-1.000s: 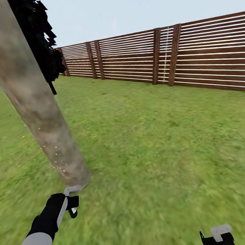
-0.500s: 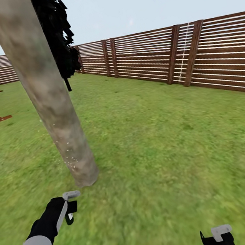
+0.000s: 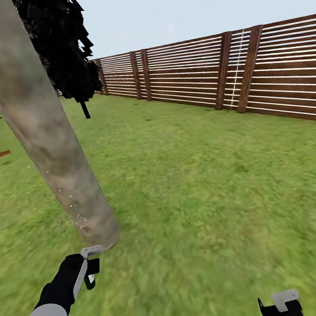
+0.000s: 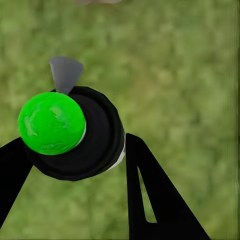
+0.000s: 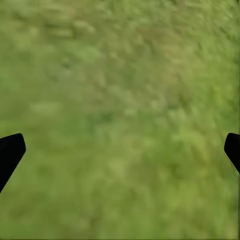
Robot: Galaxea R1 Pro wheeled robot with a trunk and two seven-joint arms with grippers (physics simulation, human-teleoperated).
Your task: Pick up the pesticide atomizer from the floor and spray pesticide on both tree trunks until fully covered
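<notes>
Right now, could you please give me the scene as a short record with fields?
left tool: shut on the atomizer, black body, green top, grey nozzle
left tool position: close to the foot of the tree trunk
right tool: open, holds nothing, over the grass
tree trunk surface: white specks on the lower part
background: brown slat fence, dark narrow tree
</notes>
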